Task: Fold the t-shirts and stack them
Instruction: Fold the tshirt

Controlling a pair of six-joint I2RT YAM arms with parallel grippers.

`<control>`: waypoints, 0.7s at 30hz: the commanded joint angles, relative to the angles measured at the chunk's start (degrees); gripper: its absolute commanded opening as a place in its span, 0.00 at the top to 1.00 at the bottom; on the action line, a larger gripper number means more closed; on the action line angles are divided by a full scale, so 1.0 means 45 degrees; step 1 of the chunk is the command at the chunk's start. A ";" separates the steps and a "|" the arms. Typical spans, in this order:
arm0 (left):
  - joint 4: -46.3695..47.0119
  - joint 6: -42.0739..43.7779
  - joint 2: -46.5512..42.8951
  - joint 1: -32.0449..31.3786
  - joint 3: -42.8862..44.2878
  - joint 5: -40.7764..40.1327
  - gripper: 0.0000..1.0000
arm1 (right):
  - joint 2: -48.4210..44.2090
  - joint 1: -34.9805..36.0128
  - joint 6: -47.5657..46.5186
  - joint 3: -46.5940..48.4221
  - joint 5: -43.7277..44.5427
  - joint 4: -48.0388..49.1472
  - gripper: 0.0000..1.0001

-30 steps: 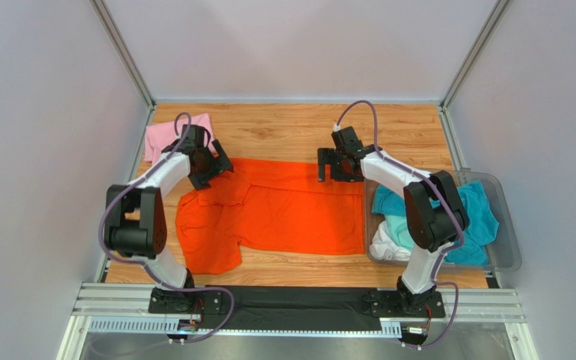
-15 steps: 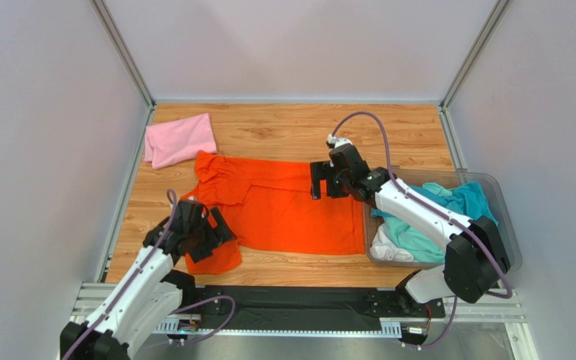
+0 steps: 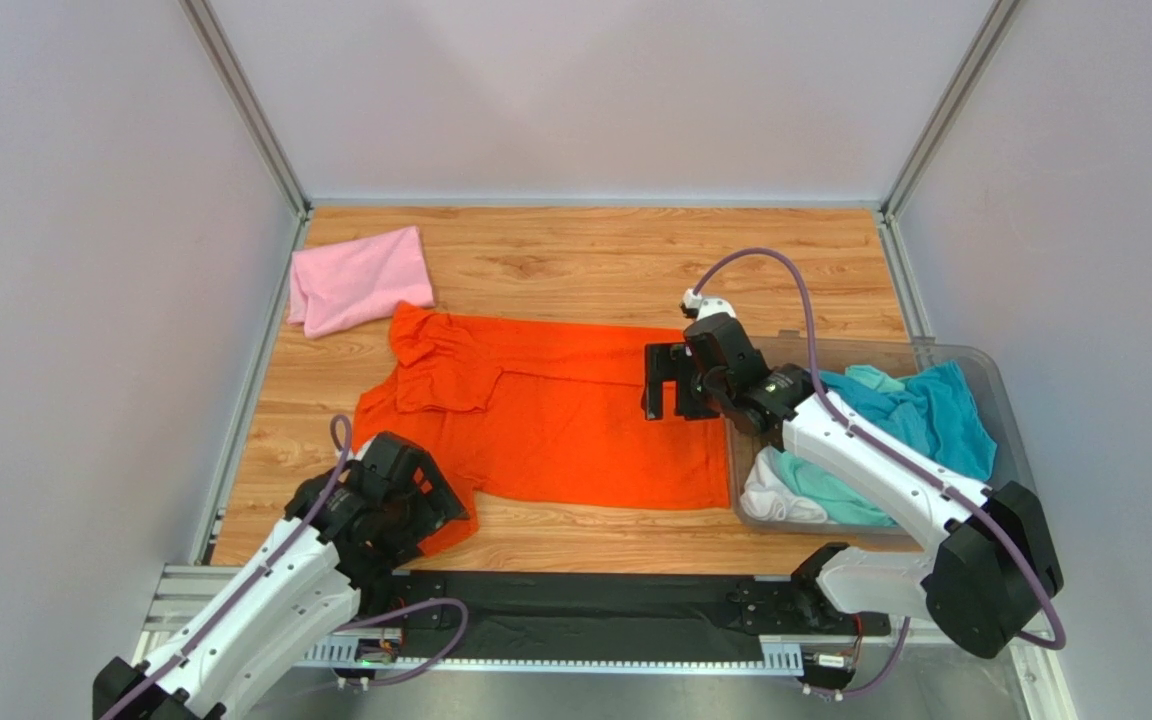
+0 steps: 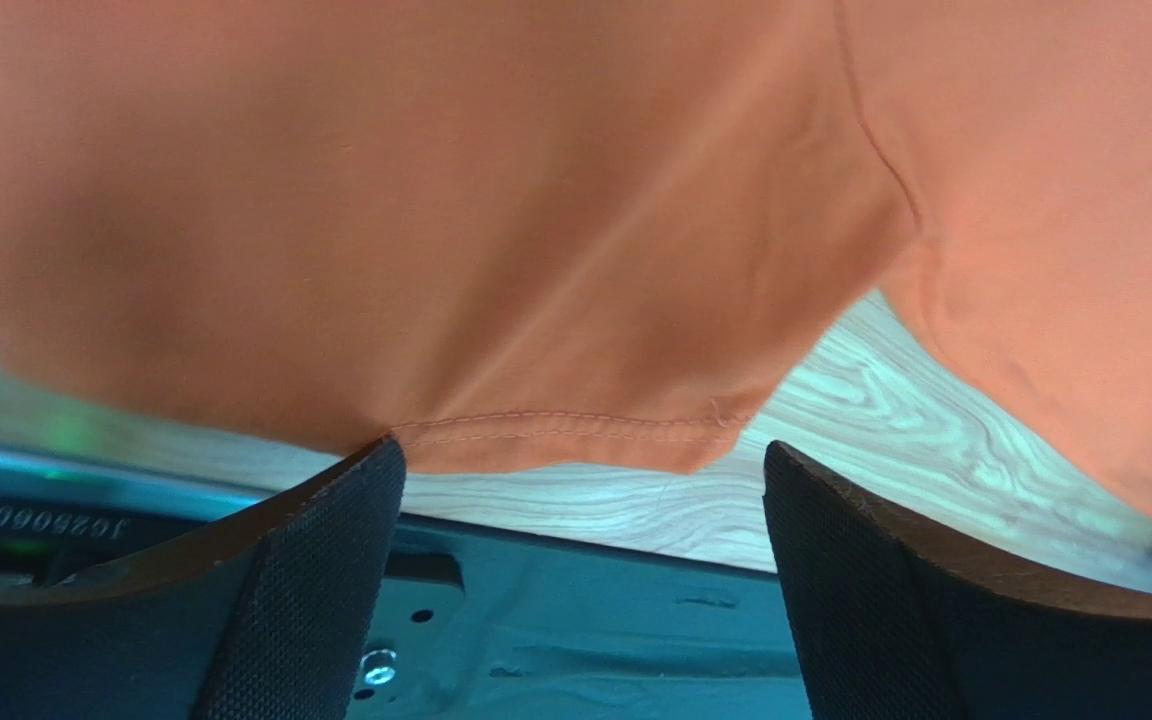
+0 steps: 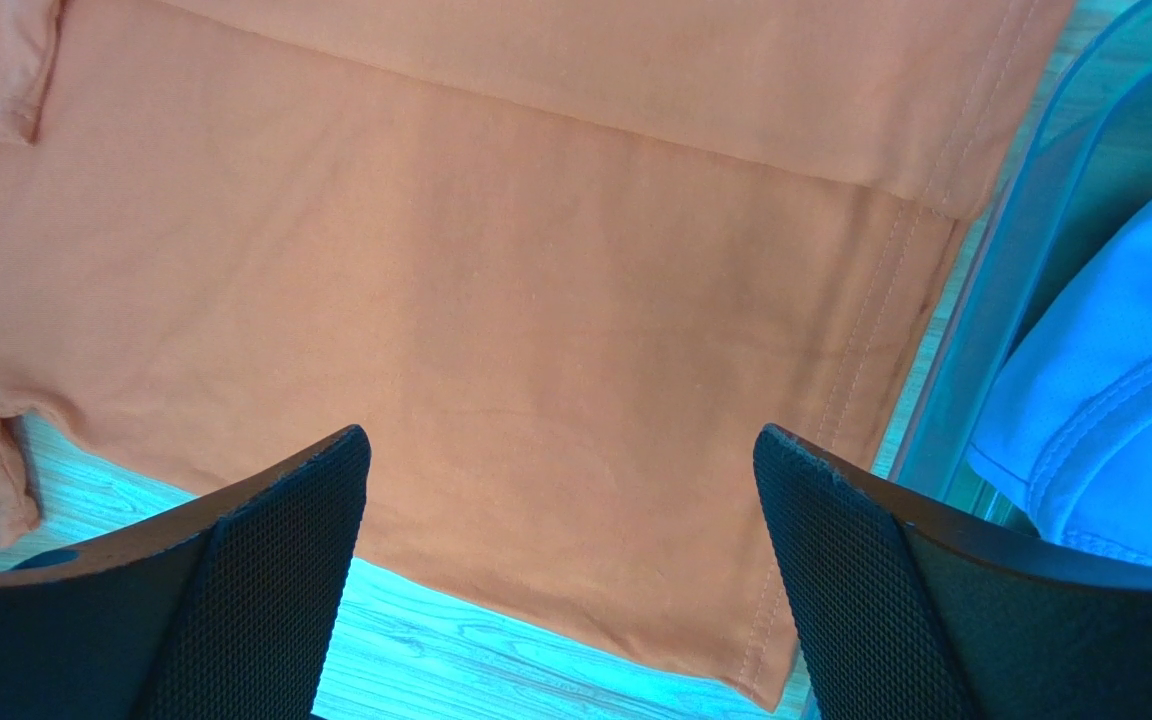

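As seen from the top camera, notes the orange t-shirt point(image 3: 582, 428) spread flat across the middle of the wooden table point(image 3: 582, 248), collar end left, hem right, just beside the clear bin point(image 3: 1012, 450). Finds the far sleeve bunched and the near sleeve reaching toward the near edge. Records the pink t-shirt point(image 3: 361, 281) folded at the far left corner, well apart from both arms. Shows the teal t-shirt point(image 3: 946, 420), mint t-shirt point(image 3: 815, 488) and white t-shirt point(image 3: 767, 488) heaped loose inside the bin at the right. Places the left gripper point(image 3: 432, 510) low over the near sleeve, close to the near edge. Places the right gripper point(image 3: 675, 402) over the hem end of the orange cloth, jaws wide.

Left wrist view: shows the left gripper point(image 4: 582, 600) spread wide, with nothing clamped. Shows the orange t-shirt point(image 4: 462, 225) filling the upper frame, with its stitched sleeve hem lying just ahead of the fingers point(image 4: 297, 600). Cannot tell whether the left pad touches the cloth. Shows the table point(image 4: 868, 435) bare below the hem and a dark base rail point(image 4: 582, 660) nearest.

Right wrist view: shows the right gripper point(image 5: 567, 600) equally wide and holding nothing. Shows the orange t-shirt point(image 5: 507, 345) lying smooth beneath, one fold line across its far part. Shows the bin point(image 5: 1018, 255) wall at the right, close beside the hem, with the teal t-shirt point(image 5: 1123, 390) behind it.
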 commanded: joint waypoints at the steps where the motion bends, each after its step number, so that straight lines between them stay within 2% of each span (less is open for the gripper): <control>1: -0.1083 -0.0809 0.0568 -0.0206 0.0603 -0.0658 0.07 | -0.0256 0.0050 0.0135 -0.0201 0.0309 0.0045 0.00; 5: -0.0986 -0.1004 0.1095 -0.0246 0.0721 -0.1125 0.13 | -0.0062 0.0031 -0.0041 -0.0337 0.0289 0.0065 0.00; 15: -0.0830 -0.1552 0.2540 -0.0246 0.1014 -0.3117 0.42 | -0.0412 0.0050 -0.0158 -0.0572 0.0250 -0.0091 0.00; 21: -0.0673 -0.1435 0.3888 -0.0246 0.1500 -0.3567 0.45 | -0.0958 0.0050 -0.0178 -0.0689 0.0445 -0.0423 0.00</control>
